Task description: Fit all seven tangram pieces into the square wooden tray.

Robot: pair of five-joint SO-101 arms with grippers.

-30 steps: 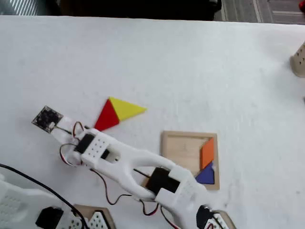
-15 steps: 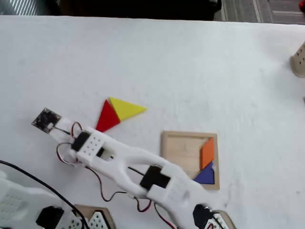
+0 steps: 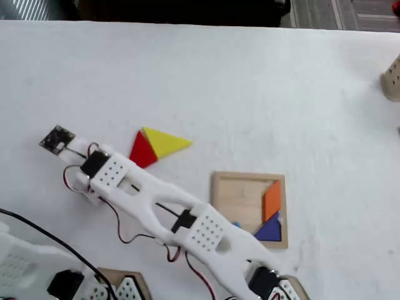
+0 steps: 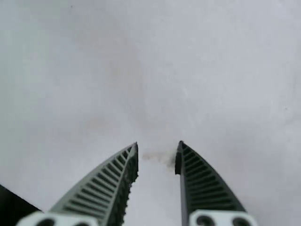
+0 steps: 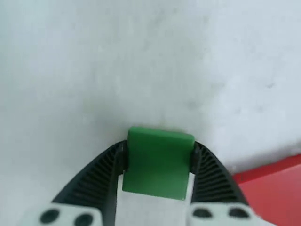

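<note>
The right wrist view shows the right pincer [image 5: 157, 146] clamped on a smooth green square piece [image 5: 157, 162] (flat, matte), just beside the red triangle [image 5: 273, 186]; from above, the arm's wrist covers that grip. The high view adds a yellow triangle [image 3: 164, 142] touching the red one, and the wooden tray [image 3: 237, 192] holding an orange piece [image 3: 272, 199] and a blue triangle [image 3: 270, 230]. The left pincer [image 4: 157, 146] hangs slightly parted, empty, over the white desk [image 4: 150, 70].

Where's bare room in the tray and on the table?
In the tray, bare wood lies left of the orange piece and blue piece; the right arm crosses its near-left corner. The table is bare beyond the yellow piece and tray. Crowded between red piece and arm.
</note>
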